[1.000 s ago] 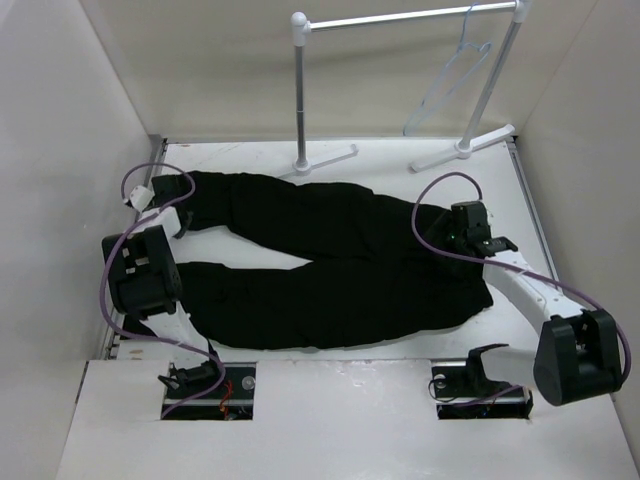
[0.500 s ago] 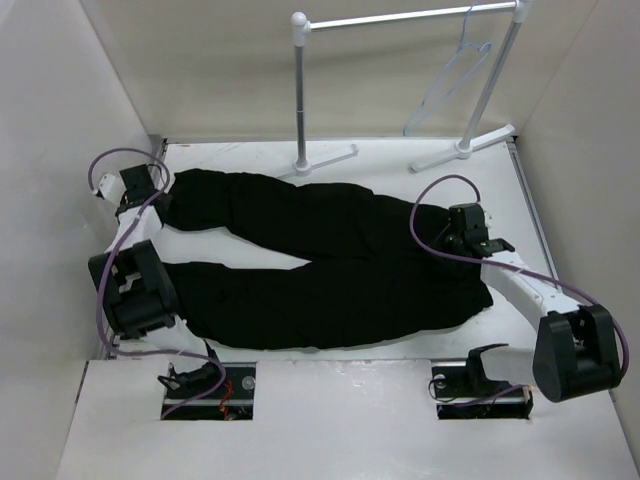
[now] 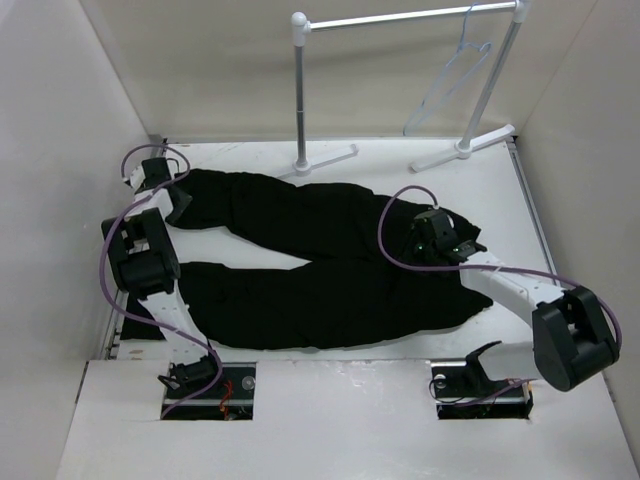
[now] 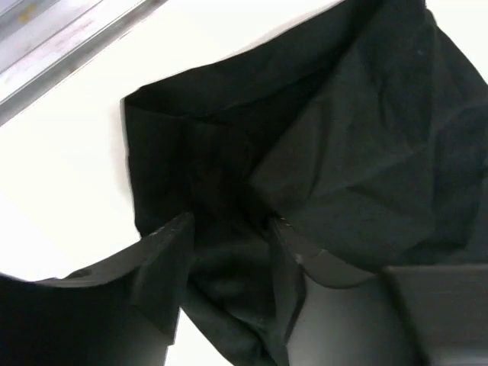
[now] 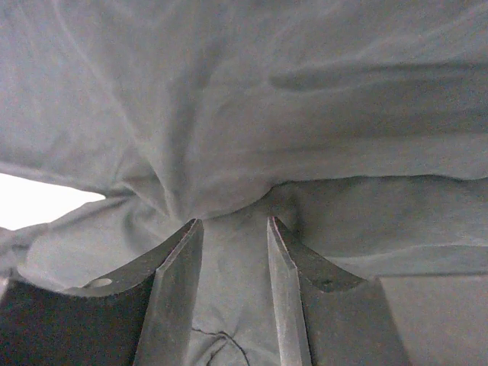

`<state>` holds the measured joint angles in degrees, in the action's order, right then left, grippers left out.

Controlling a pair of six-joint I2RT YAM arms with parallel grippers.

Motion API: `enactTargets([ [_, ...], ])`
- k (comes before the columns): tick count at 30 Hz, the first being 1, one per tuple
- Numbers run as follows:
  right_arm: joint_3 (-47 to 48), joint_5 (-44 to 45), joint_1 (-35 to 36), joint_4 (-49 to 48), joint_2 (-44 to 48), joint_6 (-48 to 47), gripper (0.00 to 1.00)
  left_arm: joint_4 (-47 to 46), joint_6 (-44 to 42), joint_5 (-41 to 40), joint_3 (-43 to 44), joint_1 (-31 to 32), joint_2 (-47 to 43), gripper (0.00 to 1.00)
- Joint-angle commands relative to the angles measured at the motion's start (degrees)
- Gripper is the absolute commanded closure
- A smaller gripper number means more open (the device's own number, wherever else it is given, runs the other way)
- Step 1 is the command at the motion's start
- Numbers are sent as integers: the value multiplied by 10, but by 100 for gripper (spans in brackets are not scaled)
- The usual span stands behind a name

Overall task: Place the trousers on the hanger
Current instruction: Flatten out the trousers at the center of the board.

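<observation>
Two arms reach onto the white table (image 3: pixel 400 172). On the left, the left gripper (image 3: pixel 168 192) sits at the end of the far trouser leg, its jaws part open over the black cloth. The trousers (image 3: pixel 330 280) lie flat across the table, legs to the left and waist to the right. The right gripper (image 3: pixel 432 240) is down on the waist end, with its jaws part open over the cloth. Far back on the right, the hanger (image 3: pixel 440 92) hangs from the rail (image 3: pixel 400 15), well apart from the trousers.

Top cam overhead, wrist cams close-up; trousers (image 3: pixel 330 290) in all 3
</observation>
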<state>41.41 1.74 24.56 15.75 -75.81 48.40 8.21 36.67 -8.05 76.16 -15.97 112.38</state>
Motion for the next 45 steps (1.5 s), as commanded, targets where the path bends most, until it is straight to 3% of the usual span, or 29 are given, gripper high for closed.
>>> enactTargets([
  [1,18,-7,11,-34,-5,3,54,3,-13,1,31,5,13,65],
  [5,17,-4,13,-33,-6,3,51,3,-8,-21,24,3,0,87],
  [9,10,5,8,-21,-14,8,47,-2,0,-37,7,-10,-34,91],
  [17,-6,17,-50,17,-25,42,51,27,37,-106,-10,-33,-59,91],
  [22,-11,21,-72,31,-18,50,51,66,63,-126,37,-51,-16,78],
  [26,4,23,-89,49,4,44,45,52,59,-111,58,-51,-31,50],
  [27,12,24,-90,54,15,41,42,37,54,-108,52,-46,-48,47],
  [30,41,34,-95,63,41,22,35,3,46,-97,47,-29,-80,47],
  [32,65,36,-99,65,44,6,35,12,36,-81,85,-17,-57,47],
  [34,82,29,-106,60,37,-4,44,47,18,-70,150,-1,-10,48],
  [36,104,20,-111,60,26,-9,63,81,4,-83,211,10,31,49],
  [38,120,6,-110,61,21,-15,71,102,-10,-128,241,15,47,52],
  [42,125,10,-108,64,29,-20,66,114,-6,-210,232,15,40,56],
  [45,114,3,-108,59,30,-22,56,104,-8,-148,255,13,68,48],
])
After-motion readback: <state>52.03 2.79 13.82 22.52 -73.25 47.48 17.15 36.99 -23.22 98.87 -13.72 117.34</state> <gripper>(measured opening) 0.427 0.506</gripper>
